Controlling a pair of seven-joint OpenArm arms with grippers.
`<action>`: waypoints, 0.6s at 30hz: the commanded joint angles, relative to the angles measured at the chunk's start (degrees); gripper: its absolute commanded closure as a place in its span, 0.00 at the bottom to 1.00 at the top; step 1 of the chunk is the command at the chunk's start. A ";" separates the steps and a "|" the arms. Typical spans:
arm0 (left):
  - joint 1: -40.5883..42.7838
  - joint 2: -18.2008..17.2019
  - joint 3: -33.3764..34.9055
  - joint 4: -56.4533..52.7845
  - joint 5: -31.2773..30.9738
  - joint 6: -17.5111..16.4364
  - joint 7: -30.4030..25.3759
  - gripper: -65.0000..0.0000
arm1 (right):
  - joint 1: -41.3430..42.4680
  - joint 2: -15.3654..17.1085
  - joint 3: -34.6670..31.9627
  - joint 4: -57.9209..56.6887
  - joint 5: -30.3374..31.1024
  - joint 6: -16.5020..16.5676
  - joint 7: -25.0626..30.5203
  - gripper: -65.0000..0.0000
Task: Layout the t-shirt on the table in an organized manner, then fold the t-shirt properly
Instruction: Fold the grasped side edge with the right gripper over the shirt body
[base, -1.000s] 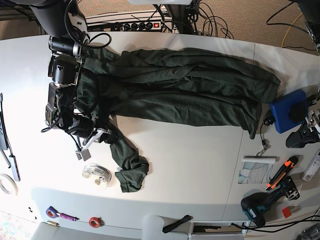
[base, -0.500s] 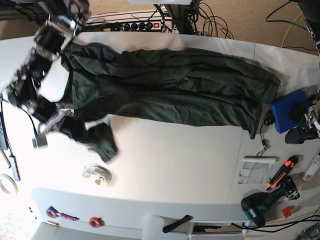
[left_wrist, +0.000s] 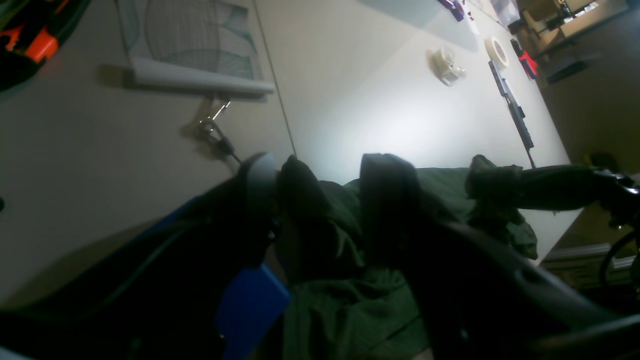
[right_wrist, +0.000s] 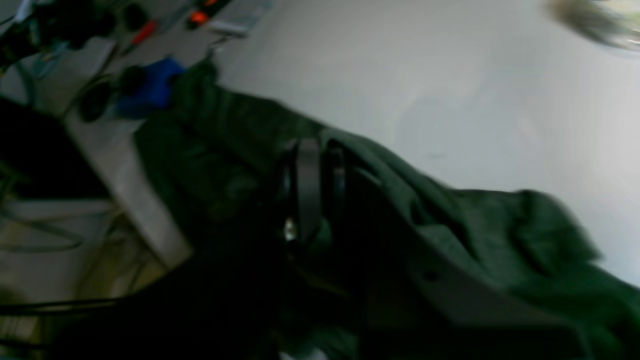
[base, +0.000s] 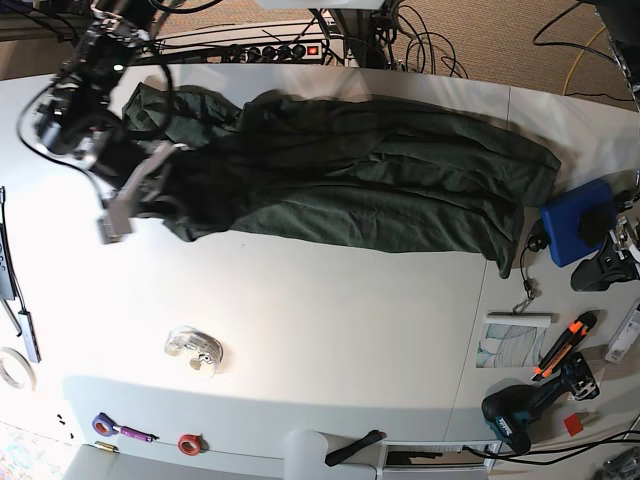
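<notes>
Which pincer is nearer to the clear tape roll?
Right. The right pincer is nearer to the clear tape roll, at the t-shirt's end; the left pincer sits across the table.

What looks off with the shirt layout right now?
The t-shirt lies bunched in long wrinkled folds along the table's far edge, not spread flat. Its one end is gathered up by the right gripper.

White table (base: 330, 300) w/ t-shirt (base: 380, 180), tape roll (base: 195, 348), drill (base: 525, 410).
</notes>
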 joint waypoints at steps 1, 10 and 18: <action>-1.20 -1.57 -0.48 0.83 -1.58 -0.28 -1.11 0.56 | 0.61 -0.20 -1.81 0.96 1.40 0.08 1.41 1.00; -1.20 -1.57 -0.48 0.83 -1.58 -0.28 -1.09 0.56 | 0.63 -1.57 -23.15 0.92 -15.72 0.08 3.80 1.00; -1.20 -1.57 -0.48 0.83 -1.58 -0.28 -1.09 0.56 | 0.63 -1.57 -33.53 0.87 -24.35 0.08 9.44 0.63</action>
